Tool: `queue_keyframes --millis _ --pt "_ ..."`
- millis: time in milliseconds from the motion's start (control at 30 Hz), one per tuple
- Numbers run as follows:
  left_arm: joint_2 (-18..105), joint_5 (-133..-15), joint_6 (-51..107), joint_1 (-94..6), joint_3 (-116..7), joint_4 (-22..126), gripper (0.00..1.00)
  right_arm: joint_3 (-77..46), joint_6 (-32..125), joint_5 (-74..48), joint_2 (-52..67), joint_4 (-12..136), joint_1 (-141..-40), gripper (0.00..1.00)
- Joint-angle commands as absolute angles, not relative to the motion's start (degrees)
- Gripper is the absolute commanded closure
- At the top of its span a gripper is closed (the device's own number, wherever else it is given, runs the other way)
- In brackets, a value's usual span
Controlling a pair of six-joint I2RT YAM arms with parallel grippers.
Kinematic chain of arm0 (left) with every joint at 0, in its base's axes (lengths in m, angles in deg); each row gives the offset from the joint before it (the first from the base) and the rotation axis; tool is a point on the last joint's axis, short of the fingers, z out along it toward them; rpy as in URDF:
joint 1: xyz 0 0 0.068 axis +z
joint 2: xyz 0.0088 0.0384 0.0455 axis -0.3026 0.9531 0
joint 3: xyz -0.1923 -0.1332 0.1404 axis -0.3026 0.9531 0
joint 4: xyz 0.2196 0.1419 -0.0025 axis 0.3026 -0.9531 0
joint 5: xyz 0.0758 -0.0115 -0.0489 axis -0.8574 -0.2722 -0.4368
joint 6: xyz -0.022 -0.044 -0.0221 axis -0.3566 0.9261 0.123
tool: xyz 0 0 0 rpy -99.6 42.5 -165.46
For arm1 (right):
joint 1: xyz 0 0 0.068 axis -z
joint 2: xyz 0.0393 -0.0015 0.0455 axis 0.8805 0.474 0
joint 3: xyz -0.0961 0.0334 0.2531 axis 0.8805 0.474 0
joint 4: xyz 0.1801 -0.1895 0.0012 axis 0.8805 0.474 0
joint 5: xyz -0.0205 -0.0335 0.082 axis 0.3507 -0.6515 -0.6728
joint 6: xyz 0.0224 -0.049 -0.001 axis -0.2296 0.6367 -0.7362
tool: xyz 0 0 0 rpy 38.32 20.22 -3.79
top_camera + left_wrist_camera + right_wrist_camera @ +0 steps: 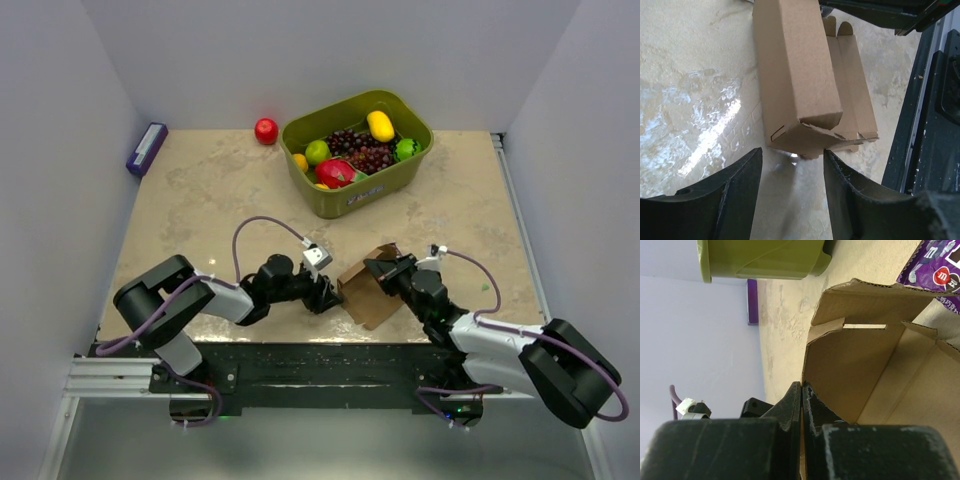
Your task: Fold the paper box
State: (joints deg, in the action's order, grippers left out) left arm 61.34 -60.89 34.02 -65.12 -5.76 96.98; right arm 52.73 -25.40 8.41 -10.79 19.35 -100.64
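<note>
Paper box, partly formed, lies at the table's 6 o'clock edge. Right gripper is pinched on its 1 o'clock wall, apparently to steady it. The left gripper stands parted and empty at its 9 o'clock, likely for the end flap.

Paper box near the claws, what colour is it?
The paper box is plain brown cardboard all over. The left wrist view shows it best.

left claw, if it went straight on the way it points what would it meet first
Probably the paper box: its crumpled near end sits right ahead of the open left claw; depth unclear.
</note>
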Motion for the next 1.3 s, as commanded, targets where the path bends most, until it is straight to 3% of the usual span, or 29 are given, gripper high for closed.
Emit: queue_keyframes --millis 0,400,1267 --pt "62.4 -63.4 35.2 -66.1 -8.1 102.5 0.44 53.6 -24.7 11.7 -12.3 21.0 -100.7 1.00" --pt "64.9 -70.9 35.2 -68.2 -9.1 104.2 0.50 53.9 -24.7 11.9 -13.0 21.9 -100.7 1.00" --pt "70.6 -79.9 35.4 -73.3 -8.0 112.9 0.47 60.7 -22.6 16.7 -11.0 20.6 -100.8 1.00"
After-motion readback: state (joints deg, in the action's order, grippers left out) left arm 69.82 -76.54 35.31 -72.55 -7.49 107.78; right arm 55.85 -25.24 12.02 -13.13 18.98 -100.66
